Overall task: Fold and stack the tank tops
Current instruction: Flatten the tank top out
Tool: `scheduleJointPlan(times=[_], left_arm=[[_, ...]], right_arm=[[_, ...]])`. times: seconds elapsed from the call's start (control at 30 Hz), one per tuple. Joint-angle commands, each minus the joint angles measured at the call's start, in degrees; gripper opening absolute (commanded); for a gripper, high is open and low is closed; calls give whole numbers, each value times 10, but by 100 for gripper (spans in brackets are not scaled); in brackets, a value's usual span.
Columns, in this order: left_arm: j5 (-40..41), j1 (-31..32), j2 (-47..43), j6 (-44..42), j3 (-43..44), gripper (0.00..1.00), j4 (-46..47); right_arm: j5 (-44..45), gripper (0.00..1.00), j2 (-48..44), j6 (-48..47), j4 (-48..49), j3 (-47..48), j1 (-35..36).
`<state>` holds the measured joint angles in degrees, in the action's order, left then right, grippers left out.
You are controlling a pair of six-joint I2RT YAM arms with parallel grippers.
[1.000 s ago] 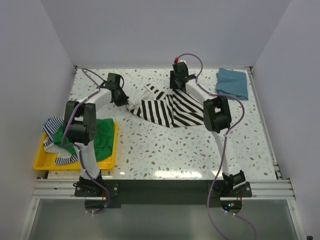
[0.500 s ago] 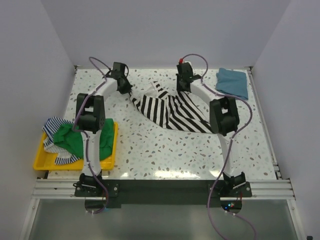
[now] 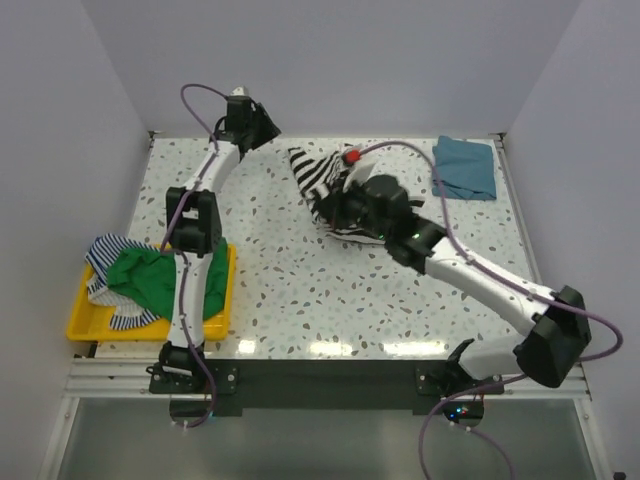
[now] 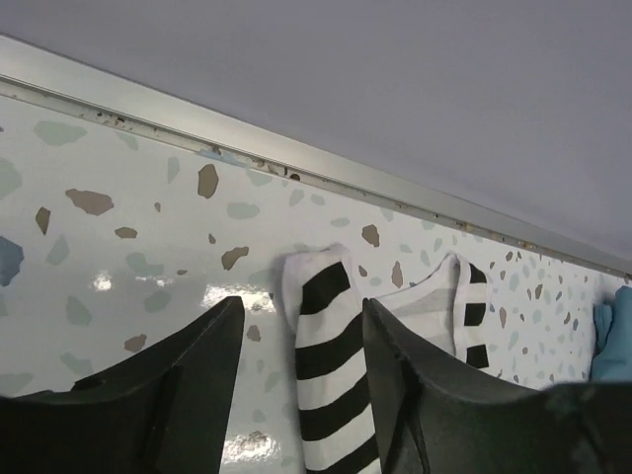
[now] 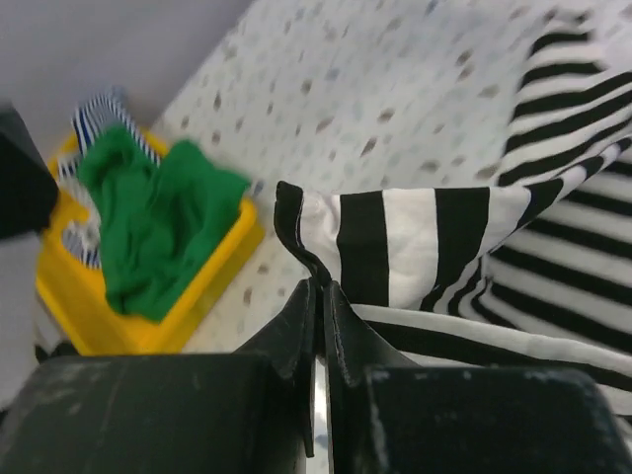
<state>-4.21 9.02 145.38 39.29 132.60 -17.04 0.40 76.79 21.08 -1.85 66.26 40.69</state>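
The black-and-white striped tank top (image 3: 318,178) lies bunched at the back middle of the table. My right gripper (image 3: 335,203) is shut on a folded edge of it (image 5: 395,247), with the fingertips (image 5: 321,291) pinched together and the edge lifted. My left gripper (image 3: 262,125) reaches to the back edge with its jaws open. In the left wrist view one striped strap (image 4: 321,346) lies flat on the table between the open fingers (image 4: 202,365), apart from both. A folded teal tank top (image 3: 465,165) rests at the back right. Green (image 3: 150,280) and thin blue-striped (image 3: 100,255) tops fill the tray.
A yellow tray (image 3: 85,325) sits at the table's front left and also shows in the right wrist view as the yellow tray (image 5: 212,301) under the green top (image 5: 158,212). A metal rail (image 4: 296,163) and grey wall close the back edge.
The left gripper let go of the striped top, opened and moved to the back edge. The right gripper shut on the top's edge and drew it over itself, bunching the spread cloth.
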Motion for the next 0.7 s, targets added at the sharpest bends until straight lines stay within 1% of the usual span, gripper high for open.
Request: scheduleJointPlan(times=[0.0, 0.03, 0.07, 0.1, 0.13, 0.17, 0.2, 0.23, 0.27, 0.3, 0.33, 0.37, 0.4, 0.43, 0.47, 0.5, 0.53, 0.57, 0.6, 0.63, 0.67], left_arm=[[-38, -37, -83, 11, -22, 57, 32], [-40, -41, -127, 12, -39, 59, 20], [-30, -44, -153, 18, -58, 61, 11], [-26, -47, -178, 20, -104, 63, 1], [-20, -47, -229, 25, -130, 63, -18], [-6, -47, -255, 32, -158, 63, -27], [-8, -45, -284, 40, -234, 62, -32], [-12, -44, -341, 47, -279, 60, -23], [-12, -43, -371, 60, -324, 59, -20], [-9, -32, -400, 63, -413, 54, -16], [-5, -24, -456, 60, -455, 53, -2], [19, -12, -480, 54, -490, 52, -5], [36, 14, -502, 47, -540, 48, -13], [65, 31, -541, 34, -565, 47, -33], [71, 49, -560, 26, -592, 45, -37], [77, 76, -577, 20, -640, 41, -41], [85, 86, -608, 22, -665, 39, -58], [77, 95, -625, 21, -693, 36, -55], [70, 112, -641, 19, -748, 32, -42], [77, 124, -663, 17, -769, 30, -42], [83, 151, -669, 13, -797, 27, -43]], right_arm=[[10, 0, 68, 9, 16, -81, 108], [16, 0, 82, 18, 30, -91, 124], [21, 0, 93, 26, 34, -108, 137], [32, 0, 104, 40, 46, -117, 165], [64, 0, 120, 46, 50, -125, 177], [80, 7, 125, 49, 59, -139, 188], [94, 21, 127, 58, 59, -144, 204], [104, 30, 125, 61, 58, -148, 207], [115, 37, 112, 63, 56, -152, 209], [125, 49, 101, 69, 48, -153, 212], [140, 54, 89, 74, 38, -155, 212], [172, 59, 60, 77, 18, -153, 212], [195, 62, 47, 81, -6, -150, 212], [212, 65, 32, 87, -24, -144, 211], [269, 69, 13, 95, -70, -136, 210], [291, 70, 6, 110, -95, -127, 208], [310, 70, 2, 112, -117, -118, 206], [333, 70, 1, 113, -159, -99, 201], [357, 69, 5, 115, -175, -91, 185], [360, 68, 5, 112, -182, -86, 172], [335, 65, 13, 107, -189, -84, 130]])
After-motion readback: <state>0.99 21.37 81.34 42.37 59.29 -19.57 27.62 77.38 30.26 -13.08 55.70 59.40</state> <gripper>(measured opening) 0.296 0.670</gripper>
